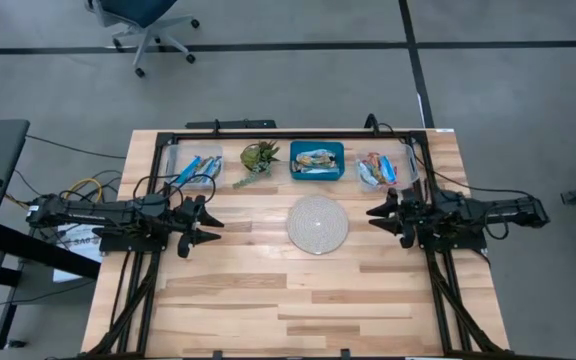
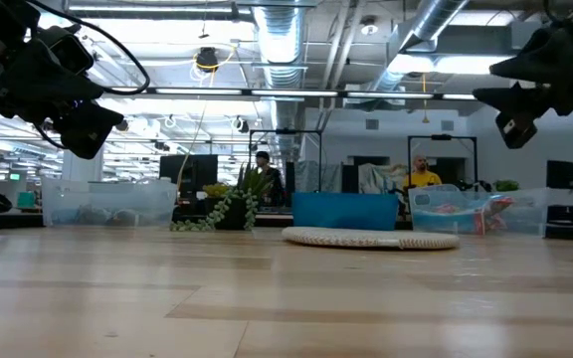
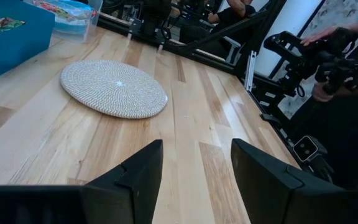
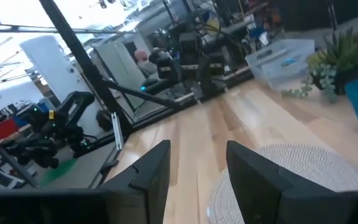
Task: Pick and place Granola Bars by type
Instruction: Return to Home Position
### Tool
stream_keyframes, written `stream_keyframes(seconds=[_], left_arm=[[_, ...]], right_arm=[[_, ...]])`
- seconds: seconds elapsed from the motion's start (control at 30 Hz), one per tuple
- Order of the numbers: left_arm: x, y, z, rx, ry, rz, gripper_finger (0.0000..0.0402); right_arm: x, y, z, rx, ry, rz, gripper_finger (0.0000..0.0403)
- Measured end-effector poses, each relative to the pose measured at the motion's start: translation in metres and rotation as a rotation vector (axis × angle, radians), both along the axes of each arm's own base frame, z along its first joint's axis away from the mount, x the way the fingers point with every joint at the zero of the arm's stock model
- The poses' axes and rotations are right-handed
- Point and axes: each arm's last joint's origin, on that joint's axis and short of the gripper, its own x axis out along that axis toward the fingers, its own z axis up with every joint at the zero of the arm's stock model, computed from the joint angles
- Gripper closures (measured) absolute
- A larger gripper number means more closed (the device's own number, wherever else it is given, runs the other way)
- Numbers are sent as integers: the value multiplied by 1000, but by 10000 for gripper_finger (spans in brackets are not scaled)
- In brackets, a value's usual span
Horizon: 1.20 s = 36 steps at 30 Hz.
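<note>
The granola bars lie in three bins along the table's far edge: bright blue ones in a clear bin (image 1: 192, 167) at the left, green-and-silver ones in a blue bin (image 1: 316, 159) in the middle, orange-red and blue ones in a clear bin (image 1: 384, 168) at the right. My left gripper (image 1: 211, 226) is open and empty, held above the table's left side. My right gripper (image 1: 375, 218) is open and empty, held above the table's right side. Both point toward the table's middle.
A round pale woven mat (image 1: 317, 224) lies flat on the table between the two grippers. A green leafy plant (image 1: 258, 158) stands between the left bin and the blue bin. People show in the room beyond the table (image 2: 424, 175).
</note>
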Motion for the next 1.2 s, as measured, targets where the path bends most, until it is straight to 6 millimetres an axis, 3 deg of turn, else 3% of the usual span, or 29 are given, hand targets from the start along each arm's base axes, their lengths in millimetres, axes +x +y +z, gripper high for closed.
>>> stream_keyframes(seconds=[0.27,1.2], left_arm=[[0,0,0,0,0,0,219],[0,0,0,0,0,0,219]], right_arm=[[-2,0,2,-88,-33,-1,260],[0,0,-1,-29,0,-1,260]])
